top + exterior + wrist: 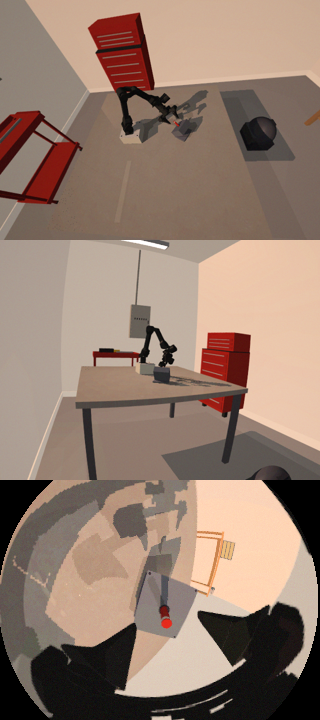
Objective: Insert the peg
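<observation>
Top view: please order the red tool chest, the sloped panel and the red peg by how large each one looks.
1. Red tool chest, by far the largest.
2. Sloped panel, much smaller.
3. Red peg, the smallest, a short red stub sticking out of the panel.

The chest reaches closer to the camera, which enlarges it.

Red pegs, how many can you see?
1. The red peg sticks out of the sloped panel, beyond the open gripper, apart from its fingers. No other shows; the panel could hide one.
</observation>
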